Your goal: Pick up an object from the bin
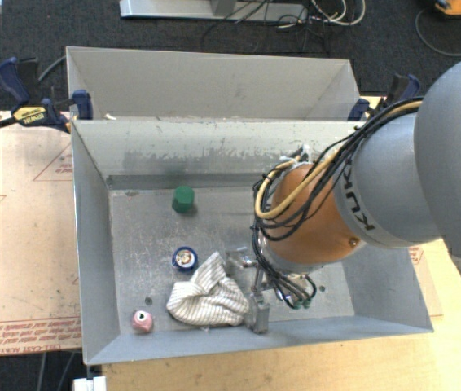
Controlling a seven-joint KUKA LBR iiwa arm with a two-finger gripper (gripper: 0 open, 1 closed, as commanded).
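Farthest out to the left of the fingers, down by the near wall of the grey metal bin (92,243), lies a small pink spool (142,321), round and pale at its end. Up and to the left of the fingers, well apart from them, a green plastic block (183,199) stands stubby and upright on the bare scuffed floor. Nearer in, a round blue cap (184,259) with a shiny pale centre lies flat, just beside the top left corner of the cloth.

The cloth (206,296) is the thing nearest the fingers: a soft, crumpled rag, white with thin dark stripes, bunched into a rough triangle. It spreads away to their left, and its right edge runs up against them.

The gripper (248,293) is down at the bin floor. Its two grey metal fingers (258,314) stand apart, one by the rag's upper right corner and the other by its lower right edge, with the fabric's edge reaching into the gap between them. They are not clamped on it as far as I can see.

Right of the fingers rise the smooth orange cover (308,218), looped with black and yellow cables, and the thick grey arm (426,169).
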